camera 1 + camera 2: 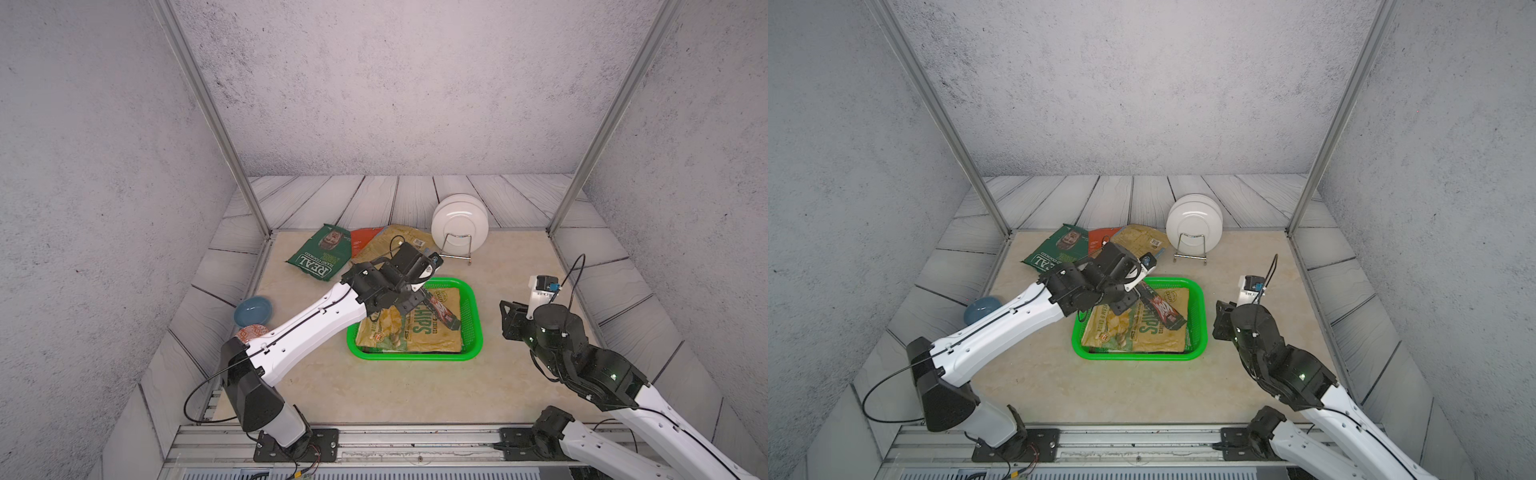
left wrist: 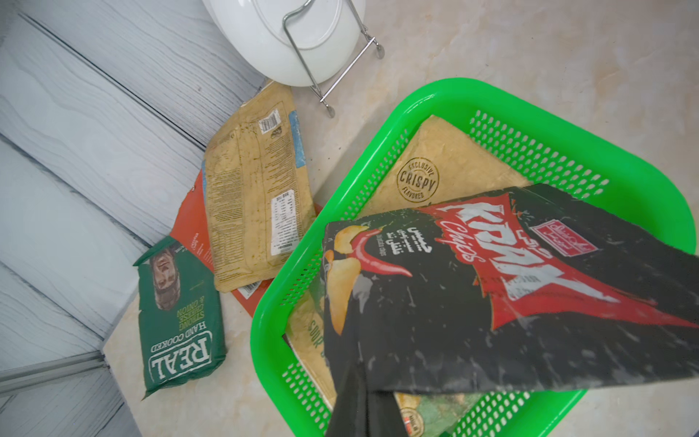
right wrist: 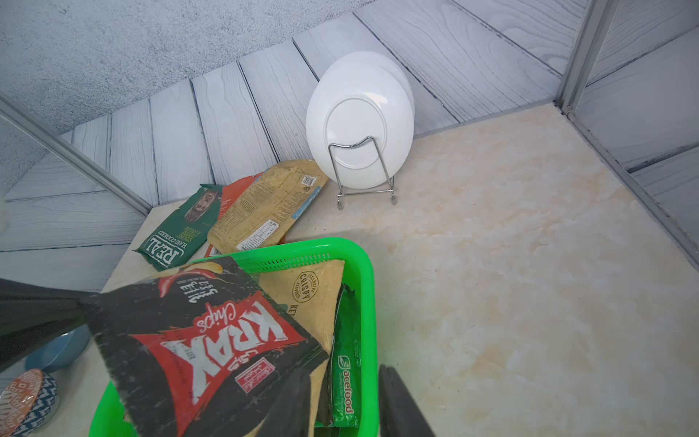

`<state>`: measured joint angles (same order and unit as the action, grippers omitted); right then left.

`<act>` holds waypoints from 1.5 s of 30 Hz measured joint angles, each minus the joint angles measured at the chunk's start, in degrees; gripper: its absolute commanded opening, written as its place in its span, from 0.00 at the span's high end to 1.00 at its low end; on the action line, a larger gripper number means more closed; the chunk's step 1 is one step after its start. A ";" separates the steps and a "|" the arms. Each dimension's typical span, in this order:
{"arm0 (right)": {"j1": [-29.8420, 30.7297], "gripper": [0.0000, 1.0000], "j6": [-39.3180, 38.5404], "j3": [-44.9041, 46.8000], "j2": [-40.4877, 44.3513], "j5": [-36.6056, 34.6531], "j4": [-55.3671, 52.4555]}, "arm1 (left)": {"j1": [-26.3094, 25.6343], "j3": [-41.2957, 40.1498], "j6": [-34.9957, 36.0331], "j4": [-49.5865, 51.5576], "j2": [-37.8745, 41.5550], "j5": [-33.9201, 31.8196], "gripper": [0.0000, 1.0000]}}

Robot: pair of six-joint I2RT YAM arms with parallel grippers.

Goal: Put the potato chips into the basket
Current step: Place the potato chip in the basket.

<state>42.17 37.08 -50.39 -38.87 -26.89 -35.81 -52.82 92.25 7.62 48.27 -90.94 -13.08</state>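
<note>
Left jaws clenched the black chips bag (image 2: 435, 333) over the basket (image 2: 266, 340) (a mustard bag (image 2: 454, 162) inside); right jaws stood parted, empty

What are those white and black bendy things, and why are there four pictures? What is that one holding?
They are two robot arms, each ending in a pinching tool. Two pictures look down on the whole table from above. The other two come from small cameras on the arms' wrists. The left tool is pinched shut on a black KRAX chips bag, held over the green basket. A mustard-yellow chips bag already lies in the basket. The right tool is open and holds nothing. Behind the basket lie a dark green REAL bag, an orange-red bag and another yellow bag. White plates stand in a wire rack, and a blue bowl sits by the left arm.
</note>
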 measured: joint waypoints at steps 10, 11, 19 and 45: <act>0.00 0.66 -0.50 0.39 -1.49 2.05 0.66 | -2.64 -1.42 -6.21 -8.26 -2.32 -4.28 1.00; 0.00 0.66 -0.55 0.39 -1.84 2.40 0.79 | -2.67 -1.88 -6.58 -8.52 -2.34 -4.31 1.00; 0.00 0.65 -0.83 0.66 -5.14 6.47 2.47 | -3.13 -7.87 -6.08 -7.21 -2.67 2.19 0.91; 0.02 0.62 1.68 0.92 -33.59 31.93 14.56 | 13.73 -17.14 10.40 4.35 12.28 23.32 0.27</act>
<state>42.19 38.76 -49.47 -72.47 5.04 -21.26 -39.09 75.11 18.02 52.62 -78.65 10.24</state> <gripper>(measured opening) 0.384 0.735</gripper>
